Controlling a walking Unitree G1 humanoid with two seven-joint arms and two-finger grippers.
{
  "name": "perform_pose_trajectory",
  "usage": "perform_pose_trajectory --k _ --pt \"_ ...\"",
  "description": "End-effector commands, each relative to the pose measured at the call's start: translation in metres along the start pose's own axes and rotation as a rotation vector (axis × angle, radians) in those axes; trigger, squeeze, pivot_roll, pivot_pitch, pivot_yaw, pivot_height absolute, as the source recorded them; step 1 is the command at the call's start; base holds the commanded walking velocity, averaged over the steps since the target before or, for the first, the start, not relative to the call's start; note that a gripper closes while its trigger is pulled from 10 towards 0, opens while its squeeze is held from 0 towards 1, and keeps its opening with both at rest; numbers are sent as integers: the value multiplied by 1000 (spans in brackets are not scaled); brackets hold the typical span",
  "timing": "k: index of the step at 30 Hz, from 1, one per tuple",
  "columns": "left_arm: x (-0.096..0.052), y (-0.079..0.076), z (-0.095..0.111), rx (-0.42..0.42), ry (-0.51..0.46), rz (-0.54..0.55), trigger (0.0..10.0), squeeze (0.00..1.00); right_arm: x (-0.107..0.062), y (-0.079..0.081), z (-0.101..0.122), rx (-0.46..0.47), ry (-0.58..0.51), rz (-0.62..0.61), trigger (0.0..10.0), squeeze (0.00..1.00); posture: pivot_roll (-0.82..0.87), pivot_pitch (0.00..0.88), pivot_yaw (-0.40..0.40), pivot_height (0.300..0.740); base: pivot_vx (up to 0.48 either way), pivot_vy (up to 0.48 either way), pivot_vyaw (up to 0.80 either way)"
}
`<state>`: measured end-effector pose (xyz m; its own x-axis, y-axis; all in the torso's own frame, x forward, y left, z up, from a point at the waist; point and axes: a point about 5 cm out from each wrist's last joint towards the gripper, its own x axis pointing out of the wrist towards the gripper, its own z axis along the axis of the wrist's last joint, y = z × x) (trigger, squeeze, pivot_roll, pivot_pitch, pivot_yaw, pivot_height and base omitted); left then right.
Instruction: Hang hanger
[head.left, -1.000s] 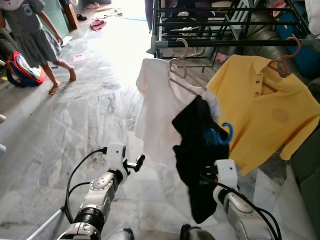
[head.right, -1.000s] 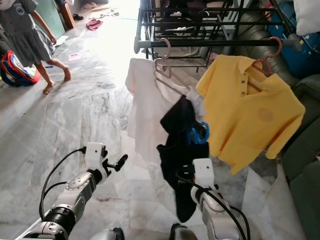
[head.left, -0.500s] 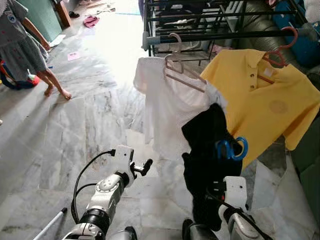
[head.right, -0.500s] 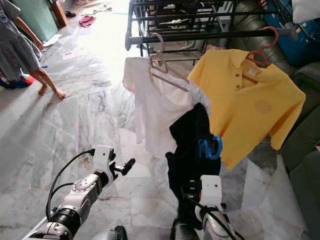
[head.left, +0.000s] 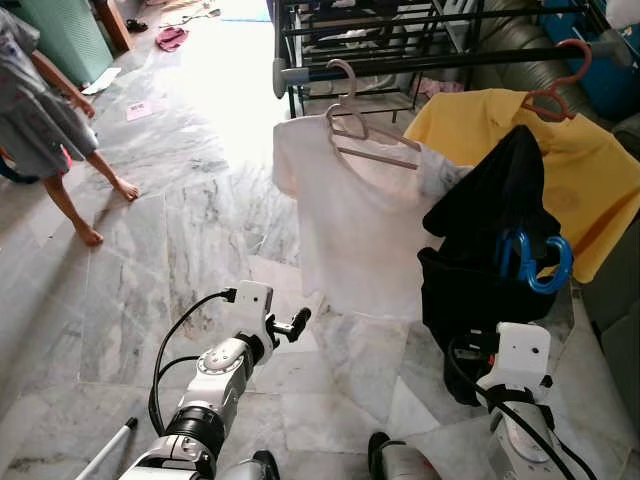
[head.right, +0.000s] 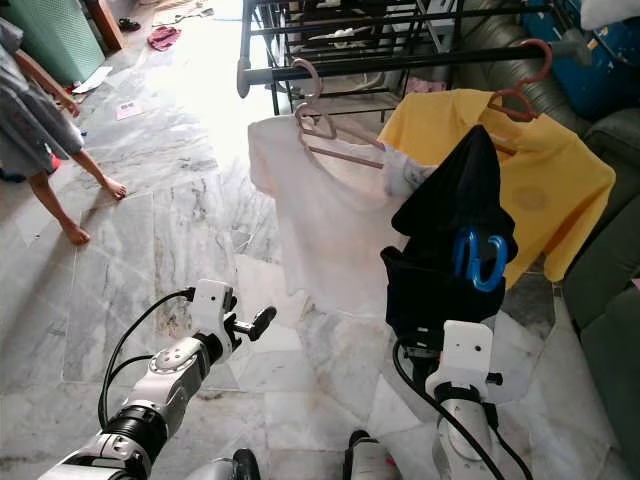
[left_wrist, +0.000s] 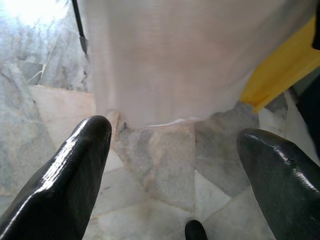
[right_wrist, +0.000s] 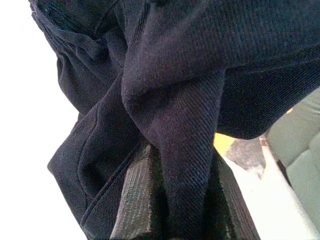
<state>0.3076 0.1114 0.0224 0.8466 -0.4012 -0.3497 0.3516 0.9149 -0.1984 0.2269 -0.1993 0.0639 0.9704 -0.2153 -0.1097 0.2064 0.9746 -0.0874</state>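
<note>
Since the earlier frames the black garment (head.left: 487, 250) with its blue hanger (head.left: 535, 262) has risen: it sat low in front of the white shirt (head.left: 365, 235), and it now rides higher and further to the robot's right, overlapping the yellow polo shirt (head.left: 590, 190). The camera has also shifted, so the rack rail (head.left: 440, 62) sits slightly higher in view and the person (head.left: 45, 130) at the left edge has moved nearer the corner.

The right hand (right_wrist: 170, 200) points forward below the garment, its two black fingers pressed together on a fold of the dark cloth. The blue hanger's hook is well below the rail and not on it. The white shirt hangs from a pale hanger (head.left: 352, 115) on the rail, and the yellow shirt from a reddish hanger (head.left: 560, 85).

The left hand (left_wrist: 172, 165) is held forward over the marble floor (head.left: 170, 230), its fingers (left_wrist: 65, 175) spread apart and holding nothing, aimed at the white shirt's hem.

No writing or brand can be read.
</note>
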Motion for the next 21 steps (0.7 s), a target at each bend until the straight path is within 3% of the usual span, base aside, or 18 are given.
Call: perform_pose_trajectory --k 1,5,11,14,16,21 --pt "-1 1 -5 -8 26 -5 10000 0 -2 -7 6 7 -39 -35 10000 0 -330 234 96 740 0 0 0" --pt "1 -1 -3 -8 27 -9 10000 0 -1 -9 0 23 6 -33 10000 0 -331 229 97 740 0 0 0" --pt "3 -3 -1 -6 29 -11 10000 0 16 -11 -4 13 91 69 10000 0 -320 225 95 740 0 0 0" --pt "3 -1 -1 -9 31 -2 10000 0 32 -7 -5 13 154 173 10000 0 -310 221 93 740 0 0 0" --pt "2 0 -2 -12 34 0 10000 0 51 -1 2 6 177 256 10000 0 -295 217 87 740 0 0 0" --pt "1 1 -2 -16 31 5 10000 0 70 15 9 -3 220 369 10000 0 -275 212 78 740 0 0 0"
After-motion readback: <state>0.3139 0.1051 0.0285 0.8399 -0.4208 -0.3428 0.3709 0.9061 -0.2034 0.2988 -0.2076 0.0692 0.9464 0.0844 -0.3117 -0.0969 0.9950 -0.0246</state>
